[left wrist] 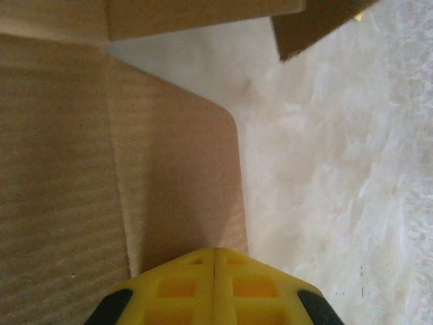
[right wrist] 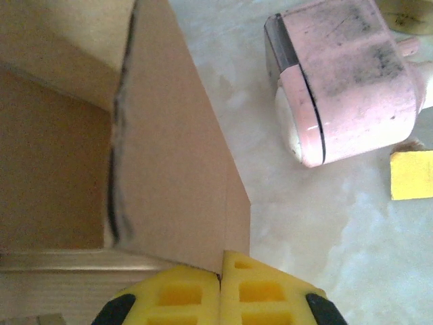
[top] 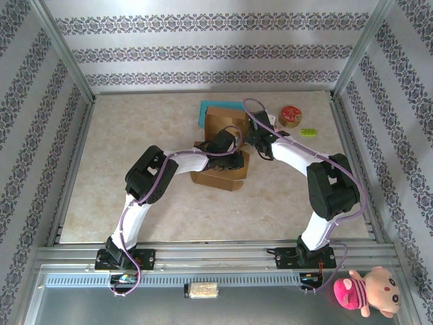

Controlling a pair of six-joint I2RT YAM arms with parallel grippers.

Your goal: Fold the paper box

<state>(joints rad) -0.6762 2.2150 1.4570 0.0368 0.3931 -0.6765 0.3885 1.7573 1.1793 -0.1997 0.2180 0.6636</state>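
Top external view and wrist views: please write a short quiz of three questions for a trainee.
1. True or false: the right gripper stands wide open.
2. In the top view, what lies right of the paper box? A) red roll B) blue cup C) scissors
3. Fill in: the tips of the left gripper are ___ in colour.
Key: 1 false; 2 A; 3 yellow.

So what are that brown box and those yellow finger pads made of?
The brown folding box looks like matte corrugated cardboard: fine parallel ribbing shows across its flaps. The yellow finger pads seem moulded foam or soft rubber, going by their dull surface and recessed square pockets; which one is unclear.
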